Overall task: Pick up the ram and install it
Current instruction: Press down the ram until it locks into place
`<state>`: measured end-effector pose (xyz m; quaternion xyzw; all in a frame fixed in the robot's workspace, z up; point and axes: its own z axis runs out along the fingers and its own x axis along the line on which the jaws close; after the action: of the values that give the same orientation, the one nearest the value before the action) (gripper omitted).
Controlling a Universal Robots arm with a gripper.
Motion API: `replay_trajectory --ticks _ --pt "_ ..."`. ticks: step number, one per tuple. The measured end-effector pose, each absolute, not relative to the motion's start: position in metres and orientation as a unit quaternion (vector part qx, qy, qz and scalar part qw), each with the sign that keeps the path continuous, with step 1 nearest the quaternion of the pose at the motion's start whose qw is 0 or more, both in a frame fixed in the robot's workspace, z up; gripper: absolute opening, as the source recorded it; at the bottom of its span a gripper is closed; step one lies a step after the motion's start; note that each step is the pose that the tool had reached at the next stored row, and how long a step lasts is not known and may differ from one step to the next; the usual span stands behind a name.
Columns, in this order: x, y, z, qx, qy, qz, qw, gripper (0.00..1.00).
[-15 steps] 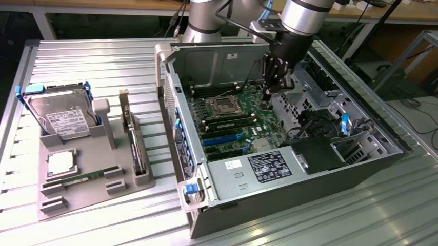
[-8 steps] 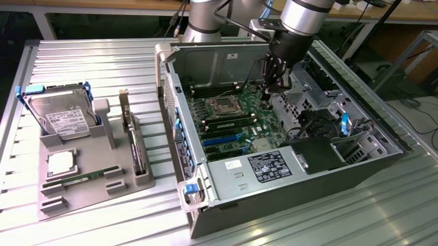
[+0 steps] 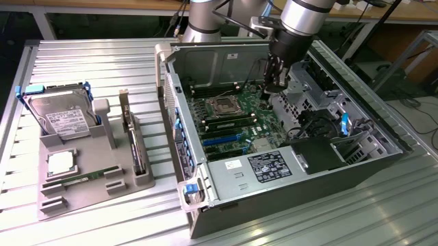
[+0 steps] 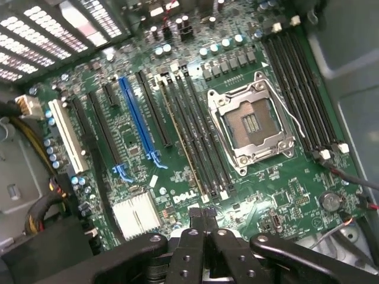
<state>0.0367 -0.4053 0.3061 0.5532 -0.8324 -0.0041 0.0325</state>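
My gripper (image 4: 204, 218) is closed with nothing between its fingers, hanging inside the open computer case (image 3: 205, 61) over the motherboard (image 4: 195, 136) beside the CPU socket (image 4: 251, 123). A ram (image 3: 124, 110) stands on edge in the grey holder (image 3: 102, 174) on the desk (image 3: 82, 56).

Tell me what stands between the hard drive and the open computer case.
In the exterior view, a circuit card stands on edge in the grey holder, between the hard drive and the computer case.
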Motion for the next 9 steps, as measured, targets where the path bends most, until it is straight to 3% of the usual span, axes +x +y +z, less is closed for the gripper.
replay_trajectory --ticks 9 --pt "0.0366 -0.4053 0.3061 0.469 -0.882 -0.007 0.032 0.11"
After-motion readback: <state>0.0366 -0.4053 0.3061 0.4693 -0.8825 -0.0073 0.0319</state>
